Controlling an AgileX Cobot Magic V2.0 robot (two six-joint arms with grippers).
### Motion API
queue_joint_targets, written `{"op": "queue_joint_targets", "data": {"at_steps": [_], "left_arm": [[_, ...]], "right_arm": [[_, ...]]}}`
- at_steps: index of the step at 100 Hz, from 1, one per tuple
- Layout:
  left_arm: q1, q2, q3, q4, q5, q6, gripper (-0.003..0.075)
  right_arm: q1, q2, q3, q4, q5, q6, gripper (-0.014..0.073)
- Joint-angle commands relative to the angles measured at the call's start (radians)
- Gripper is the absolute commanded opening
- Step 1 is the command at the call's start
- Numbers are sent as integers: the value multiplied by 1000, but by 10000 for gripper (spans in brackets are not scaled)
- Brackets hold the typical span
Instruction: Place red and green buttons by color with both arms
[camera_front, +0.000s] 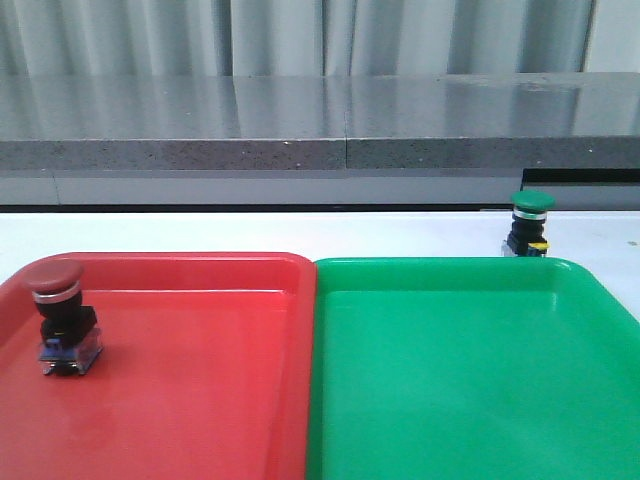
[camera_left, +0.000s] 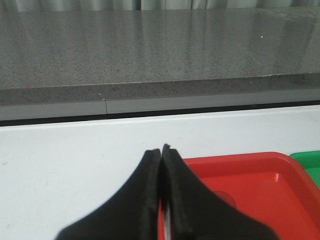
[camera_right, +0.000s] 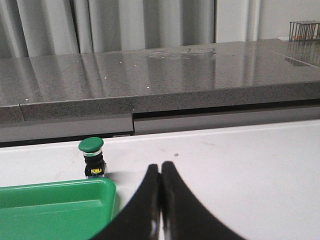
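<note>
Red button (camera_front: 62, 317) in red tray (camera_front: 200, 400), green button (camera_right: 92, 157) beyond green tray (camera_right: 55, 207), well apart from right tool (camera_right: 161, 167), both tools closed, empty

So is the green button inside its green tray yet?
Not yet. The green button stands upright on the white table, just behind the green tray.

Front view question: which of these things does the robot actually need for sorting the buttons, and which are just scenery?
Needed for the job:
red button, standing in the red tray
green button, on the white table behind the green tray
left tool and right tool, both closed and empty

Just scenery:
grey counter
curtain
</note>
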Motion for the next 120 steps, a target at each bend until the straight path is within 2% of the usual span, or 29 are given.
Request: {"op": "queue_joint_targets", "data": {"at_steps": [1, 32, 67, 86, 120], "left_arm": [[3, -25, 10, 9, -116, -2, -20], [115, -179, 205, 38, -316, -2, -20], [154, -356, 410, -30, -392, 54, -20], [154, -390, 448, -27, -325, 54, -20], [154, -390, 448, -30, -327, 54, -20]], "right_arm": [[-7, -23, -20, -3, -73, -5, -64], [-7, -23, -20, -3, -73, -5, -64], [-7, -23, -20, -3, -73, -5, -64], [-7, -23, -20, -3, -74, -5, -64], [-7, -23, -20, -3, -74, -5, -64]]}}
